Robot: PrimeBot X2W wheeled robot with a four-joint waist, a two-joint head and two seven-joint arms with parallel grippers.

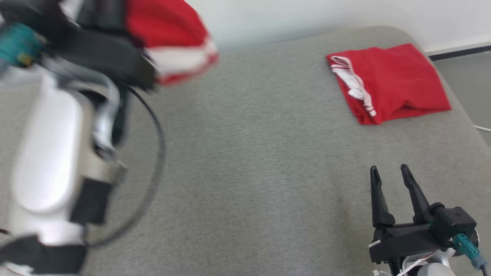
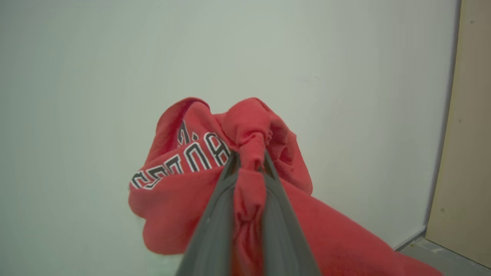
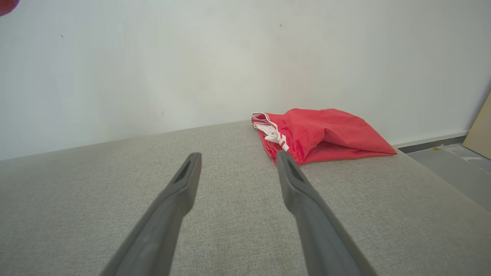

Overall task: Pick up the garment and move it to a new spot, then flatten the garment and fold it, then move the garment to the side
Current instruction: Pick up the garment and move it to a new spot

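A red garment [image 2: 180, 199] with black-and-white lettering is bunched and hangs in the air in front of a pale wall. My left gripper [image 2: 250, 156] is shut on a fold of it. In the head view this garment [image 1: 172, 34] is at the top left, blurred, above the grey padded surface [image 1: 249, 153], with my left arm below it. My right gripper [image 1: 389, 170] is open and holds nothing, low over the surface at the lower right. The right wrist view shows its fingers [image 3: 180, 184] spread apart above the grey fabric.
A second red garment [image 1: 395, 82] with white trim lies folded at the far right of the surface, also seen as a red folded piece [image 3: 326, 130] ahead of my right gripper. The surface's right edge drops to a grey floor [image 1: 468, 73]. A beige board [image 2: 468, 153] leans by the wall.
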